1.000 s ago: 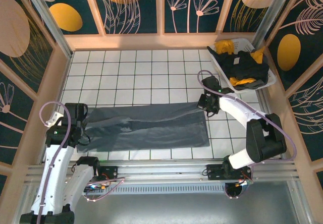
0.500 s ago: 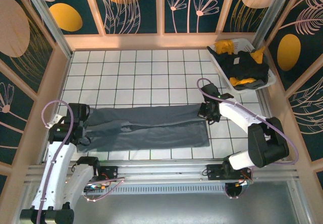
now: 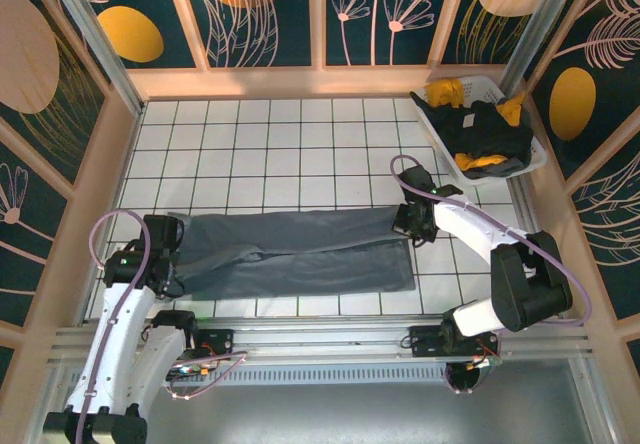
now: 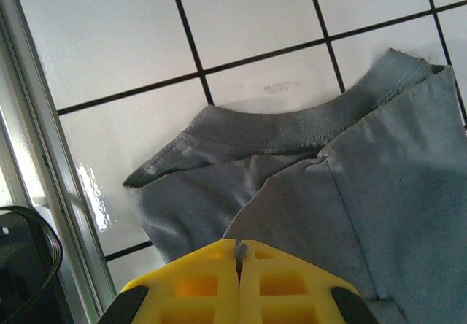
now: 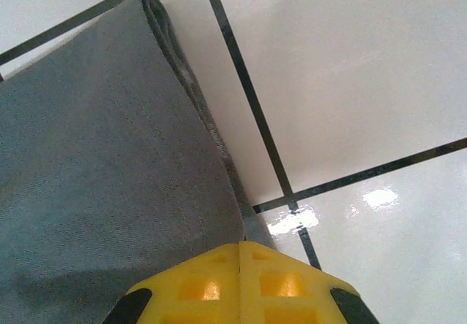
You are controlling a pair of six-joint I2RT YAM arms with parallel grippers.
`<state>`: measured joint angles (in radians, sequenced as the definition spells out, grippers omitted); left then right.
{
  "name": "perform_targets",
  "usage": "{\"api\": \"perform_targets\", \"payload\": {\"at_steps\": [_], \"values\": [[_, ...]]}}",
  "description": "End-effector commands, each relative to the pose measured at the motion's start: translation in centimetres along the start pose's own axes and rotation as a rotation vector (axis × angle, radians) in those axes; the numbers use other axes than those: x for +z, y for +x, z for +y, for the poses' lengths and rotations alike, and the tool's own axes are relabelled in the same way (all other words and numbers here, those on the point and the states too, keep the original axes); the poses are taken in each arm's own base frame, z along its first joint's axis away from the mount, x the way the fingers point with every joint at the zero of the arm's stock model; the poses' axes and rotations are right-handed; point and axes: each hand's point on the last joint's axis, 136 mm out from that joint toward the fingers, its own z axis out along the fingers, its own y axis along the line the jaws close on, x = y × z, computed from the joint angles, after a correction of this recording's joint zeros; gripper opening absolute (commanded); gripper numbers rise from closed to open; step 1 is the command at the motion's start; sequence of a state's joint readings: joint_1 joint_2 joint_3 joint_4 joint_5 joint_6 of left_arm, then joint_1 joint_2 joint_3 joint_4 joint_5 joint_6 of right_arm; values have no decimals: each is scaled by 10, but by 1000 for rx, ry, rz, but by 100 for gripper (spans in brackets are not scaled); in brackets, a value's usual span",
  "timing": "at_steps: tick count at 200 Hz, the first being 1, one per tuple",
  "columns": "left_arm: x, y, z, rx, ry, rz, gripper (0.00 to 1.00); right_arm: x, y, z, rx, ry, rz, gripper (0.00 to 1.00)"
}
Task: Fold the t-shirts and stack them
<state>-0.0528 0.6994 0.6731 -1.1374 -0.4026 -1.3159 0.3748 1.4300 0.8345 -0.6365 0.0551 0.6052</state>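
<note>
**tileguy:** While both arms sit at opposite ends of that grey-blue t-shirt (image 3: 300, 254), can anybody tell what the claws are actually doing?

**foldfan:** Yeah, pretty sure both are clamped on it. The left claw (image 4: 239, 255) has its yellow fingers pressed together, and a tiny sliver of grey cloth pokes up right at the seam between them. That's the neck end, and you can see the collar (image 4: 284, 123) curving just ahead of the fingertips, lying on the white tiles.

**tileguy:** And the other side?

**foldfan:** The right claw (image 5: 241, 247) is closed too. The shirt's hem runs straight down into the closed tips, and the cloth there is doubled over, with a rolled fold along its edge.

**tileguy:** Where's the shirt overall, though?

**foldfan:** From above it's a long strip folded lengthwise, stretched left to right across the near part of the tiled surface (image 3: 280, 144). One end sits at the left claw (image 3: 165, 256) and the other at the right claw (image 3: 412, 219).

**tileguy:** Any others?

**foldfan:** A black t-shirt (image 3: 490, 129) and a mustard t-shirt (image 3: 447, 92) are heaped in the white basket (image 3: 436, 124) at the far right corner, well apart from the grey one.
</note>
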Motion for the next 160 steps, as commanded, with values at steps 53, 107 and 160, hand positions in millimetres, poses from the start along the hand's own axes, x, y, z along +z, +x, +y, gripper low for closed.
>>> {"api": "perform_targets", "payload": {"at_steps": [53,107,160], "values": [[-36,-12,-22,-44,52,43,0,1,-1,-11,7,56,2,30],[-50,-2,-2,-90,13,109,0,-2,-27,9,7,18,-49,35],[-19,26,0,-28,-1,188,0,2,-39,27,1,-9,-63,35]]}}
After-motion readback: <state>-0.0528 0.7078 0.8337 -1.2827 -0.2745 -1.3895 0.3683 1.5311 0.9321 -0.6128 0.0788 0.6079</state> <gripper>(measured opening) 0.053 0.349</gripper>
